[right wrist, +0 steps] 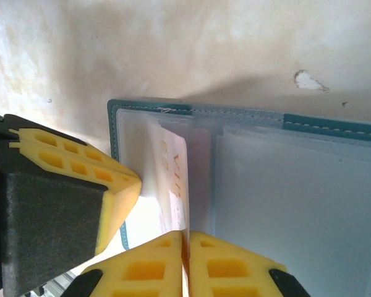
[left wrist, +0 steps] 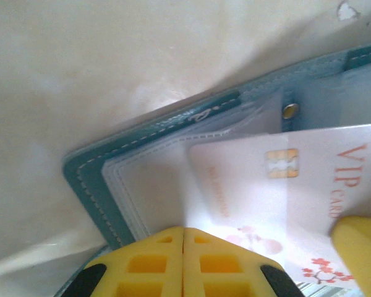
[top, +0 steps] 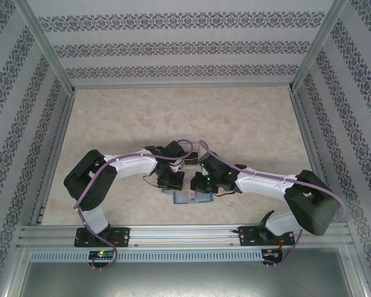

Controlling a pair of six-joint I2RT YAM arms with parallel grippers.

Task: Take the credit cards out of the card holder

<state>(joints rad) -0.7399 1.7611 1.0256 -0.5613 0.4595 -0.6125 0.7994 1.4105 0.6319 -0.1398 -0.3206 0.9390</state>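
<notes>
- Right gripper (right wrist: 185, 260): the yellow fingers are pressed together. A thin edge of the VIP card (left wrist: 284, 185) appears to sit in the seam between them, though the close view does not make this certain.
- Left gripper (left wrist: 183, 260): the yellow fingers are closed flush against each other. The tips are over the clear sleeve on the left-hand panel of the card holder (left wrist: 142, 124), and no card is visible between them.
- VIP card: white, with a gold chip, red lettering and a red blossom print. It lies partly out of a clear sleeve (left wrist: 154, 173) on the left-hand panel of the holder and is tilted across it.
- Card holder: a teal bifold with pale stitching, lying open and flat. Its clear plastic sleeves face up, and a metal snap stud (left wrist: 290, 111) is near the spine.
- Position: in the top view, the holder rests on the beige marbled table (top: 247, 124) near its front edge, between the two wrists.
- Table surface: a small white chip (right wrist: 309, 80) lies just beyond the holder's far edge.
</notes>
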